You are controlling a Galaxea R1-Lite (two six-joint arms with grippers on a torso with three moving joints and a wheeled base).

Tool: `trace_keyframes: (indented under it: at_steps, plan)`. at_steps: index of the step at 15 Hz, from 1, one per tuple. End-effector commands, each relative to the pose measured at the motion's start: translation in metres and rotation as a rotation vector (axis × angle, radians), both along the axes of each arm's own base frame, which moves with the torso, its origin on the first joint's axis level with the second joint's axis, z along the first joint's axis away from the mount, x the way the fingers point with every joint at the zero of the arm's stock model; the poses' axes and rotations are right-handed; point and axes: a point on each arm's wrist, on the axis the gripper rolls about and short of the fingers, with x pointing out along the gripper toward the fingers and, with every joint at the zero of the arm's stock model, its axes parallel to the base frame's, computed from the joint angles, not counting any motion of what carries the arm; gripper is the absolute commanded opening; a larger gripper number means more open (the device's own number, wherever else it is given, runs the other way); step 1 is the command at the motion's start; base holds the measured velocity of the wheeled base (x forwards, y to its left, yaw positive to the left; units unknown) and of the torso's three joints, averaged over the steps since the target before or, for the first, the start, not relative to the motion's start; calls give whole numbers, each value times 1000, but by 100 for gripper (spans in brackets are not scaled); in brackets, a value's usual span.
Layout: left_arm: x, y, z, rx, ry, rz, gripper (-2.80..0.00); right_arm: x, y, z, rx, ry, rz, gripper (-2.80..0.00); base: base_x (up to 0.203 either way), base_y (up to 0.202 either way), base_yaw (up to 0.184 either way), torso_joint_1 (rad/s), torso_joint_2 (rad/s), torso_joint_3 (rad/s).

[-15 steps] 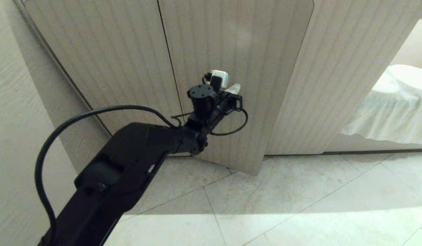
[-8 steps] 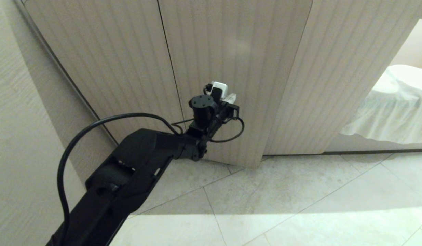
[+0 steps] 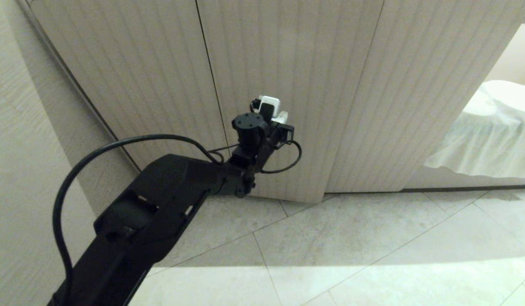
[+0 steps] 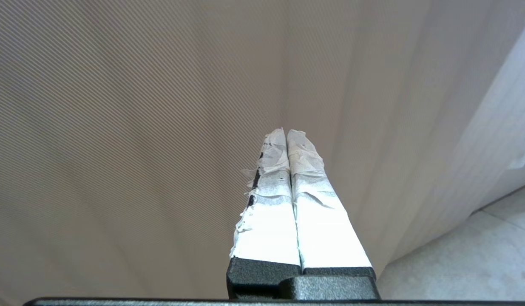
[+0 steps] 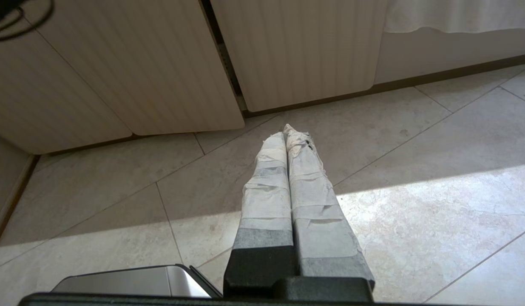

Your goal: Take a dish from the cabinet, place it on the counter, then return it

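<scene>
My left end effector (image 3: 283,117) is pressed against the fluted door (image 3: 288,85) of the cabinet (image 3: 139,63), its taped fingers (image 4: 288,178) pressed together and holding nothing. The doors look all but shut, so the dish is nowhere in view (inside the cabinet, I would guess, though I cannot tell). The worktop is out of sight too. My right end effector (image 5: 290,131) hangs over the floor tiles (image 5: 415,212), fingers likewise pressed together. I judge only the door's closing is left.

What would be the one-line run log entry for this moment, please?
stage: closing cabinet door | left gripper: shut, empty, against door | right gripper: shut, idle above floor | dish: not visible
</scene>
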Motion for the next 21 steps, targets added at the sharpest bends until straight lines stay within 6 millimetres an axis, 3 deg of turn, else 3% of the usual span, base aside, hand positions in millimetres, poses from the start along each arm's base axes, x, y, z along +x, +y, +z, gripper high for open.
trace_keyframes:
  at_steps: [1,5,11,13,16,21]
  plan:
    - [-19,16,49,-28,-46,5,-280,0,0,0,1,0,1,-280,0,0,0,0,0,0]
    - [-63,53,101,-24,-48,22,-280,0,0,0,1,0,0,-280,0,0,0,0,0,0]
    - [-174,132,159,49,-99,90,-280,0,0,0,1,0,0,-280,0,0,0,0,0,0]
    - [-211,168,162,76,-96,149,-280,0,0,0,1,0,0,-280,0,0,0,0,0,0]
    - [-256,217,148,111,-66,262,-280,0,0,0,1,0,1,-280,0,0,0,0,0,0]
    - [-316,243,123,125,-52,284,-280,0,0,0,1,0,0,-280,0,0,0,0,0,0]
